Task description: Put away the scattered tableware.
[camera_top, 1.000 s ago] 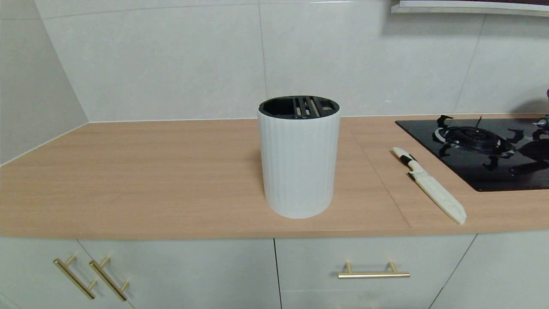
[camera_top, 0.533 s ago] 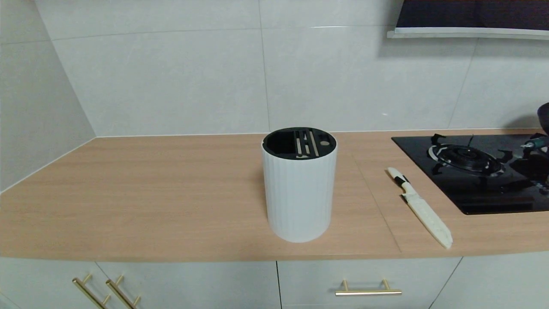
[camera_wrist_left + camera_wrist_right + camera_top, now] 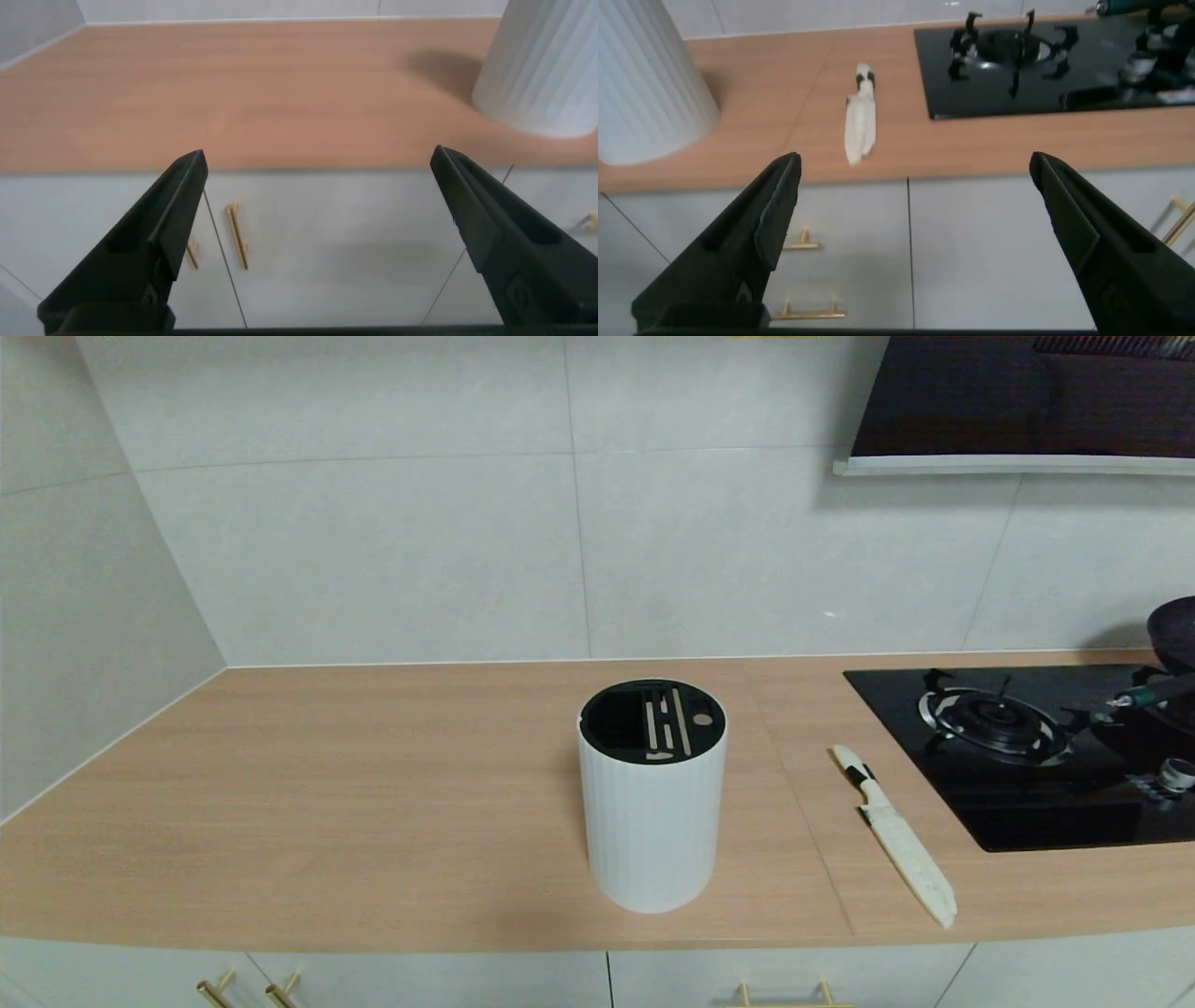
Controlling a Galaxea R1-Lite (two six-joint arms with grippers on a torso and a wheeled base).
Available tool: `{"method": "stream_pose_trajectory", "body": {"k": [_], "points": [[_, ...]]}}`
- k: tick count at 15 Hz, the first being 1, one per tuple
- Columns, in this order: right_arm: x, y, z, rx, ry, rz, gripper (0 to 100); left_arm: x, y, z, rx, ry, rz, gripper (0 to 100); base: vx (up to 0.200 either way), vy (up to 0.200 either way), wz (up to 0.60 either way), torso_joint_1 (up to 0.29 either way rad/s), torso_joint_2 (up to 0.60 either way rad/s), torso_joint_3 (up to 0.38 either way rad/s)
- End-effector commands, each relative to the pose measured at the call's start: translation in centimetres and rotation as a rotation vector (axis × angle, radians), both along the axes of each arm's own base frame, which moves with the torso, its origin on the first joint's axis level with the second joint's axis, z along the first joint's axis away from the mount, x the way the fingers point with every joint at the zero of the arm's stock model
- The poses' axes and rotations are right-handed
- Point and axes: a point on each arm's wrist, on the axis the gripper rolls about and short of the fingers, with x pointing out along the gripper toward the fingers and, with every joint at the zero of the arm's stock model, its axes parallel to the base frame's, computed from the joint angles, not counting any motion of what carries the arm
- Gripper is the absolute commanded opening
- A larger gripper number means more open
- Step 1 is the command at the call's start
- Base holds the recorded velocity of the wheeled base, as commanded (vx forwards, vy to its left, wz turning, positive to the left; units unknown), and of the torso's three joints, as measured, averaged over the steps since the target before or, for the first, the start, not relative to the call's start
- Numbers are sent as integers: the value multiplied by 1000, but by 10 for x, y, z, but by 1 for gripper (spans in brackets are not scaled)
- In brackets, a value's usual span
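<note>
Wooden countertop (image 3: pixel 373 784) with knife (image 3: pixel 894 835), tiled wall (image 3: pixel 373 551)

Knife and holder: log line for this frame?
knife: flat on counter, right of holder, untouched | holder: upright | left gripper: open | right gripper: open

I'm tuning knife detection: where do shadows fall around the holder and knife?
Head view: the holder throws a soft shadow onto the countertop toward the robot's left; the knife lies unshadowed. Left wrist view: the same shadow darkens the wood beside the holder.
</note>
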Motion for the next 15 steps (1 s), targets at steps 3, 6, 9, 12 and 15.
{"method": "stream_pose_trajectory", "body": {"k": [3,6,9,12,15], "points": [[0,0,0,0,1,0,100,0,0,0,0,2,0,100,0,0,0,279,-598,-320],[0,0,0,0,1,0,100,0,0,0,0,2,0,100,0,0,0,235,-515,-273],[0,0,0,0,1,0,100,0,0,0,0,2,0,100,0,0,0,190,-400,-207],[0,0,0,1,1,0,100,0,0,0,0,2,0,100,0,0,0,20,-48,-22],[0,0,0,0,1,-5,100,0,0,0,0,2,1,100,0,0,0,0,0,0]]}}
